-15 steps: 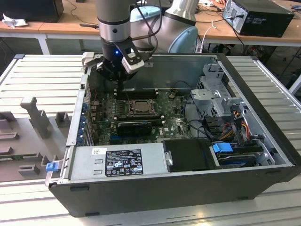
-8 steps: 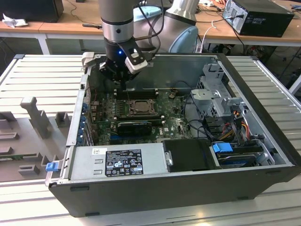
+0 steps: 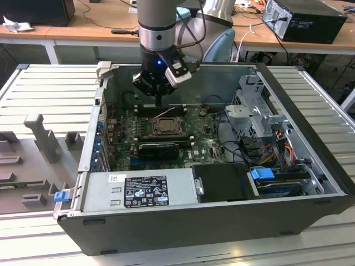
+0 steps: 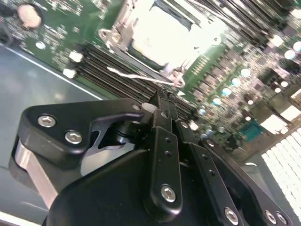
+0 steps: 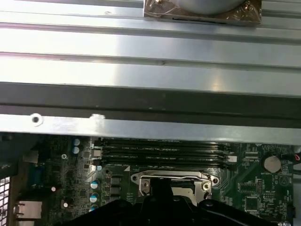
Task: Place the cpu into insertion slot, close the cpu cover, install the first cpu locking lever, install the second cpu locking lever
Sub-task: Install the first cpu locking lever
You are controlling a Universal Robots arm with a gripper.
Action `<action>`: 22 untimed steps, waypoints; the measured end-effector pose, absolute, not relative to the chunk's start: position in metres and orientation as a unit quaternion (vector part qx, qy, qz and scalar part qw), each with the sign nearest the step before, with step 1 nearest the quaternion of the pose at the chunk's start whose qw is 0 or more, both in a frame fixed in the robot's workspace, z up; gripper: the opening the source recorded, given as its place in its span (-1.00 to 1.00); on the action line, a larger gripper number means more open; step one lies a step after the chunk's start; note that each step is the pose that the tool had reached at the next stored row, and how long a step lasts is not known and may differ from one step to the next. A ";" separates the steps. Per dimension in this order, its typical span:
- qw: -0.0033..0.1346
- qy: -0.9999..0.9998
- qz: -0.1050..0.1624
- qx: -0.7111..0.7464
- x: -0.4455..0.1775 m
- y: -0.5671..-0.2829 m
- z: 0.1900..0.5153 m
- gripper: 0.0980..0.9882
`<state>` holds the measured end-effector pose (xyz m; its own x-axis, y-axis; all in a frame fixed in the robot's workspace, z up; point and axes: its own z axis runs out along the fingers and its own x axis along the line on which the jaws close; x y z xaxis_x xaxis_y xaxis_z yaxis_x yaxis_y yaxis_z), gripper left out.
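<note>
cpu (image 3: 165,126) seated just below gripper (image 3: 159,103)

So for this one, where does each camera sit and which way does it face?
Exterior view: off the arm, above the open computer case, looking down into it; shows the arm and gripper over the insertion slot.
Second wrist view: on the arm, looking along the gripper at the cpu in the slot.
First wrist view: on the arm, facing the motherboard and case wall.
Both wrist views share the cpu cover and memory slots.
</note>
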<state>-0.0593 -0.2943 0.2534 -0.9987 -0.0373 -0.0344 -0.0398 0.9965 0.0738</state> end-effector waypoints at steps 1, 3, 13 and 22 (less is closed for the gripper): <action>0.016 0.999 0.040 -0.019 -0.055 -0.294 0.253 -0.98; 0.015 0.998 0.061 -0.019 -0.047 -0.295 0.251 -0.98; 0.014 0.998 0.061 -0.019 -0.042 -0.295 0.243 -0.98; 0.014 0.998 0.061 -0.028 -0.037 -0.291 0.231 -0.98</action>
<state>-0.0367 -0.2907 0.2306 -0.9981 -0.0536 -0.0311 -0.0570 0.9910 0.1208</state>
